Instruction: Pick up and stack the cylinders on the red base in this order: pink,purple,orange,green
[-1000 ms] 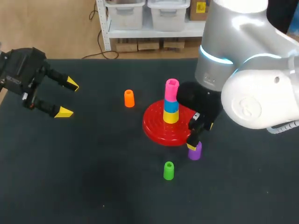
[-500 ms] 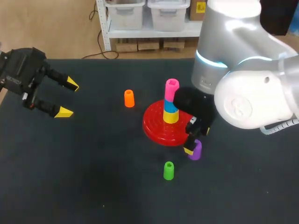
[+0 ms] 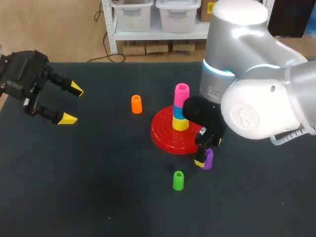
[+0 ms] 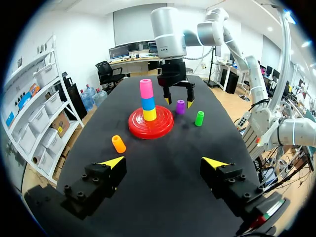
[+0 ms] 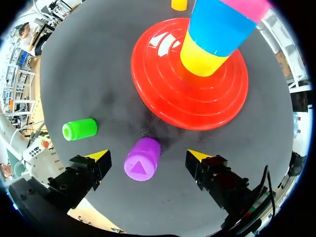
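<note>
Centre of the surface (image 3: 98, 197), there's the base (image 3: 165, 133), and on it a stack of three cylinders (image 3: 180, 107), one atop another. Off to its left, apart, stands a lone cylinder (image 3: 136, 104). A second cylinder (image 3: 178, 180) stands in front of the base. A third cylinder (image 3: 208, 159) stands just beside the base's front-right rim, between the right arm's jaws, touching neither. The left arm's jaws hang far left, well apart.

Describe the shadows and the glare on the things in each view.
Head view: bright highlights on the right arm's shell. Right wrist view: a dark shadow on the table between the purple cylinder and the base, whose ridges shine. Left wrist view: no strong glare on the base.
</note>
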